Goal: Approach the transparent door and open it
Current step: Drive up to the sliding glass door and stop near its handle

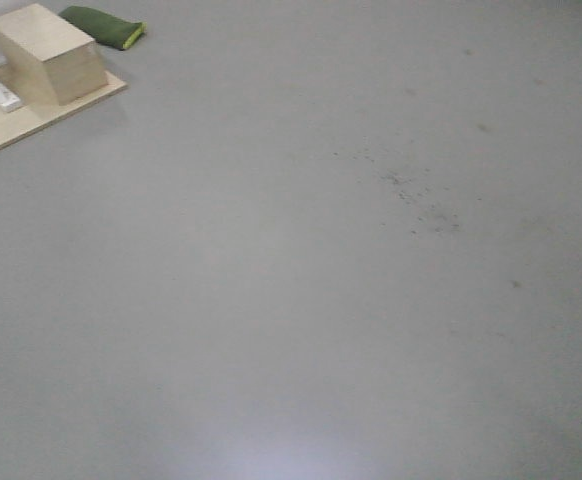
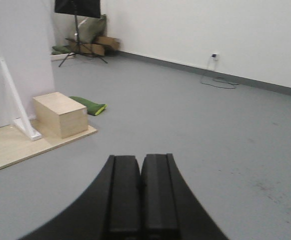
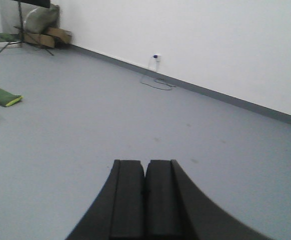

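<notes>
Driving toward the door looks like the step in hand: left gripper point(image 2: 141, 165) and right gripper point(image 3: 145, 169) each have their pads pressed flat together on nothing, above bare grey floor point(image 2: 195, 120). Off to the left sit a plywood platform point(image 2: 5, 145), a pale wooden box point(image 2: 60, 114) on it, a green cushion point(image 2: 88, 105) just beyond, and a slanted white brace point(image 2: 16, 102) against a white panel. Only a strip of the transparent door can be made out, at the left border of the left wrist view, so its facing and handle are unknown and its long axis presumably upright. Next move, I judge, is to turn left and close in until the handle shows.
</notes>
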Tool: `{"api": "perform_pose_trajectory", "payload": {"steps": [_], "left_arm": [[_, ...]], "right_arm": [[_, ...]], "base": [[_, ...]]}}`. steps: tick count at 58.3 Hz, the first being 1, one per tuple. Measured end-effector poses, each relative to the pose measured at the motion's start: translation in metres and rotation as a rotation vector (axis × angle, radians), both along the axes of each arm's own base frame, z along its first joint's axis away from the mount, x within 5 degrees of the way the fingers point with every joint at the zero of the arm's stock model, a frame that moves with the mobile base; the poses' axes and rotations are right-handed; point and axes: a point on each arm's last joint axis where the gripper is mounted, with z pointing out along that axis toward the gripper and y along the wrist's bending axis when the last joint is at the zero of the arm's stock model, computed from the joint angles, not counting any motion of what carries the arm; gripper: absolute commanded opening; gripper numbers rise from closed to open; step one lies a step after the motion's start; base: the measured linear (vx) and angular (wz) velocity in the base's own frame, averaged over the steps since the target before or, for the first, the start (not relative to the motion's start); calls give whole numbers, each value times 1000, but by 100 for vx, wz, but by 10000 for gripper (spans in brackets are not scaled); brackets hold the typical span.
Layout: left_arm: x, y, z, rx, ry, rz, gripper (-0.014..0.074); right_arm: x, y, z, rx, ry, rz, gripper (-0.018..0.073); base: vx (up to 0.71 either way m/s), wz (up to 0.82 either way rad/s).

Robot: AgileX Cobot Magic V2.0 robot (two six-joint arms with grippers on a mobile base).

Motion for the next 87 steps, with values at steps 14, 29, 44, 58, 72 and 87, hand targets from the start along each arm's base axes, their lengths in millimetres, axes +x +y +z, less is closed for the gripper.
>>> {"api": "perform_pose_trajectory", "payload": {"steps": [14, 29, 44, 58, 72, 87], "left_arm": [[0, 0, 0, 0, 0, 0, -6], [0, 0, 0, 0, 0, 0, -6], [0, 0, 0, 0, 0, 0, -6], [0, 0, 0, 0, 0, 0, -6], [0, 0, 0, 0, 0, 0, -6], [0, 0, 0, 0, 0, 0, -6]], "right_arm": [[0, 0, 0, 0, 0, 0, -8], [0, 0, 0, 0, 0, 0, -8], [0, 0, 0, 0, 0, 0, -8], [0, 0, 0, 0, 0, 0, -8], [0, 0, 0, 0, 0, 0, -8], [0, 0, 0, 0, 0, 0, -8]], "base": [[58, 69], [59, 55], [60, 42], [60, 41], [60, 38], [59, 27]]}}
